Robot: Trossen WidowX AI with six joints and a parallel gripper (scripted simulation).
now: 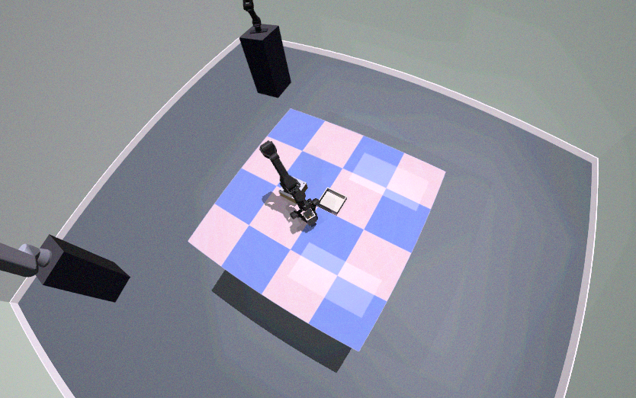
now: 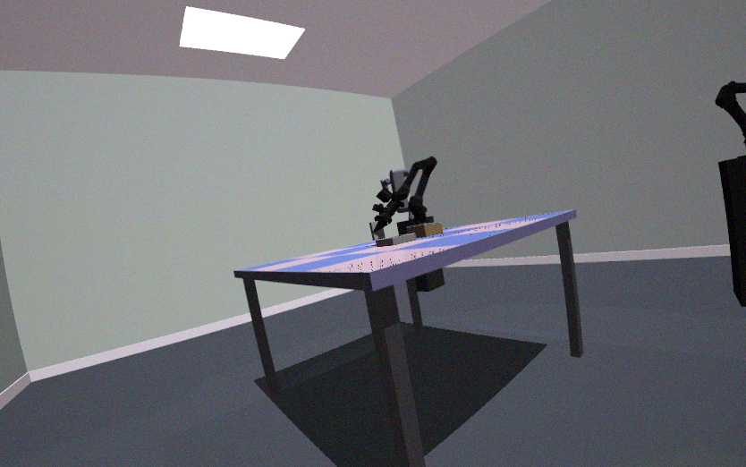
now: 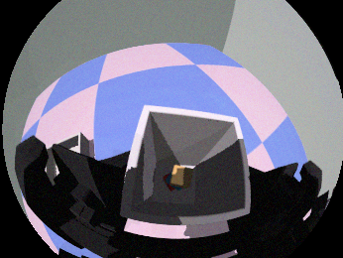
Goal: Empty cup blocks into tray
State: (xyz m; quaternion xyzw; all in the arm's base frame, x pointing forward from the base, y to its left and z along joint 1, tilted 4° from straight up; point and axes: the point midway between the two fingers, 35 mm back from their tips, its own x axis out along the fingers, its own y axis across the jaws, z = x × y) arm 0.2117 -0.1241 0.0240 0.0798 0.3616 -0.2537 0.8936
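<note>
— What's nearest the wrist camera?
— The square-mouthed cup (image 1: 308,214) (image 2: 377,231) (image 3: 213,126), with the gripper (image 1: 307,216) (image 2: 377,230) (image 3: 180,153) clamped on it, a black finger at each side. The mouth faces up.
— And inside?
— A few small blocks (image 3: 179,177) low down, an orange-tan one on top, darker red and blue bits under it. I can't count them.
— How will it handle?
— Light and stiff, I'd judge, with flat walls that could slip if pinched off-square. Opposite walls, below the rim, are the place to hold. The blocks should rattle loose once it tips.
— Is it lifted?
— In the exterior view it looks just above the table (image 1: 394,225) (image 2: 330,264), or close to it; I can't be sure.
— Next out?
— The shallow tray (image 1: 332,200) (image 2: 394,240) (image 3: 80,144), near the cup but apart. Its raised edges could catch a finger or the cup's base, so I'd rise before crossing.
— And farther?
— The arm's mount (image 1: 302,183) (image 2: 427,229) stands behind. The table's outer edges are well apart from the cup, leaving room to swing and turn the wrist.
</note>
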